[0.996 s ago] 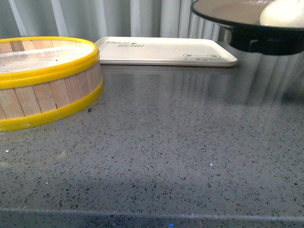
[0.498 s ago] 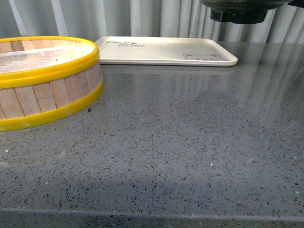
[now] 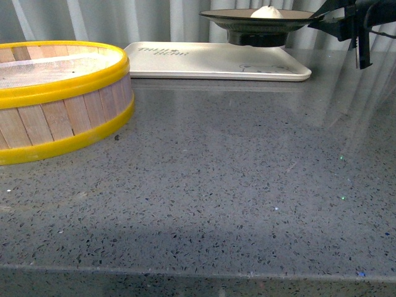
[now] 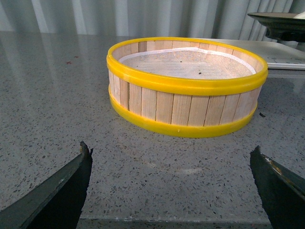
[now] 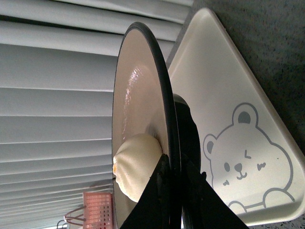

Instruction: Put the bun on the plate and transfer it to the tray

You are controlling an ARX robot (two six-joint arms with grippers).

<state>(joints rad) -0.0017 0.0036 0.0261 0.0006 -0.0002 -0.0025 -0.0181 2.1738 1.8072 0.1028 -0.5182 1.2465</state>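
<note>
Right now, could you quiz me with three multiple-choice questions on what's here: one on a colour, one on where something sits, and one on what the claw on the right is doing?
1. What colour are the bands on the round wooden-slat steamer basket? A red; B yellow; C blue.
2. Where is the small white pleated steamed bun? A in that basket; B on the shallow tan-brown, black-rimmed plate; C inside a cup.
3. What is the right gripper doing? A open, holding nothing; B shut on the bun; C shut on the plate's rim.

Answers: 1 B, both hoops are bright yellow. 2 B, the bun sits on the plate's brown inside. 3 C, its dark fingers pinch the black rim.
</note>
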